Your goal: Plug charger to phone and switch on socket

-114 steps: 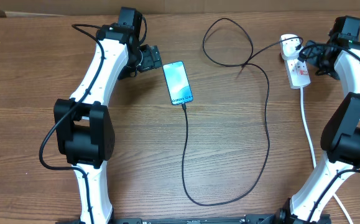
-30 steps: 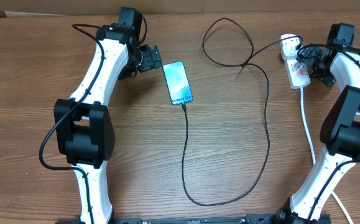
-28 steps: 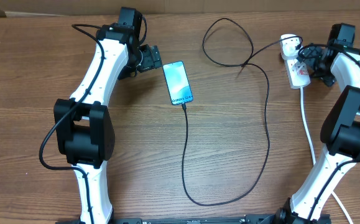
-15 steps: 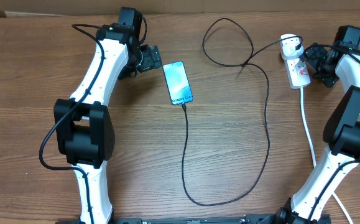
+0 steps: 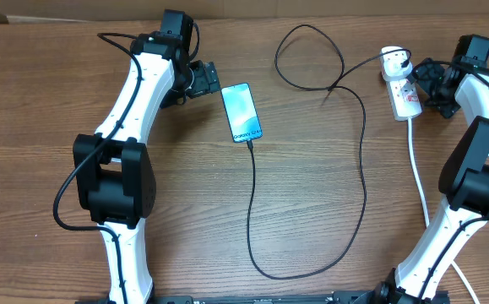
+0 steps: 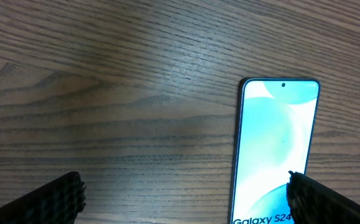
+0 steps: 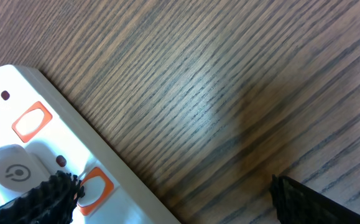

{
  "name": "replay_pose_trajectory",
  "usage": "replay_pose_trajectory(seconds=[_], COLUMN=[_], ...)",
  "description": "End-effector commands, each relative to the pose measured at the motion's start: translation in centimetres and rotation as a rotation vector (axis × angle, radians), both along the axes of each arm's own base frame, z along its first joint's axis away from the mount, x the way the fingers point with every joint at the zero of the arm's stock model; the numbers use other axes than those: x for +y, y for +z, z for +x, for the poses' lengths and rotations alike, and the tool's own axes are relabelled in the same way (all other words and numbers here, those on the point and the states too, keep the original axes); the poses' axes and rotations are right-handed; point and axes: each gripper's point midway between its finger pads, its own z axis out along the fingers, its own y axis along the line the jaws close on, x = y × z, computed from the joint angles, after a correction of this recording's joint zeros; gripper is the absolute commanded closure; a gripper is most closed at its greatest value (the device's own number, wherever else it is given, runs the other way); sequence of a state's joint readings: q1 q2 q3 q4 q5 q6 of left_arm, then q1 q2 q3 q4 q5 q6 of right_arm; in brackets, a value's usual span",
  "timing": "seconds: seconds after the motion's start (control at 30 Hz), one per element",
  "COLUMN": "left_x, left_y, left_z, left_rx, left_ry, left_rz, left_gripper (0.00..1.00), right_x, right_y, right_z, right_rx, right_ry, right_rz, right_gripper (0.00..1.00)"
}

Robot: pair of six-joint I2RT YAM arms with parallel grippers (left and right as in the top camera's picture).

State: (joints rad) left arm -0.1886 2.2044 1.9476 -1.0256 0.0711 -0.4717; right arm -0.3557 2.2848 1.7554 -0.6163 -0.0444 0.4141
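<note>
Overhead: the left claw [image 5: 207, 81] is hanging wide open and empty. The phone [image 5: 241, 112] is lying just beside its fingertips on the table [image 5: 176, 211], screen glowing. The charger [image 5: 362, 169] is running from the phone's end farther from that claw, looping over the wood and ending at the socket [image 5: 405, 99], where its adapter is sitting in the head end. Plugging in is looking done at both ends. The right claw [image 5: 426, 84] is hovering just beside the socket, equally spread and holding nothing.

Left wrist: the fingers [image 6: 58, 198] are standing far apart with bare wood between them. The phone is lying ahead, over by the right-hand finger, and I cannot tell whether they are touching.

Right wrist: the socket is lying ahead and to the left of the open claw, with one of its red switches [image 7: 32, 121] sitting close by the left fingertip. I cannot tell whether a switch is on, so the switching step is looking like the part left.
</note>
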Motion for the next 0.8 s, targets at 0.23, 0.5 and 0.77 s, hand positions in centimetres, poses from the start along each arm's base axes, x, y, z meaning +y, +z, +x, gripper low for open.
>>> replay_pose_trajectory(seconds=[0.23, 0.5, 0.77], left_x=[0.07, 0.39, 0.29], left_y=[1.51, 1.51, 1.51], left_z=[0.34, 0.41, 0.39], left_rx=[-0.030, -0.030, -0.030], left_ry=[0.017, 0.023, 0.021], left_rz=[-0.017, -0.017, -0.017], left_gripper=[0.00, 0.00, 0.00], right_x=[1.10, 1.37, 1.43], right_y=[-1.16, -1.29, -1.88], right_z=[0.17, 0.15, -0.08], right_rx=[0.006, 0.022, 0.027], right_ry=[0.021, 0.024, 0.024], right_rz=[0.019, -0.014, -0.012], right_gripper=[0.00, 0.00, 0.00])
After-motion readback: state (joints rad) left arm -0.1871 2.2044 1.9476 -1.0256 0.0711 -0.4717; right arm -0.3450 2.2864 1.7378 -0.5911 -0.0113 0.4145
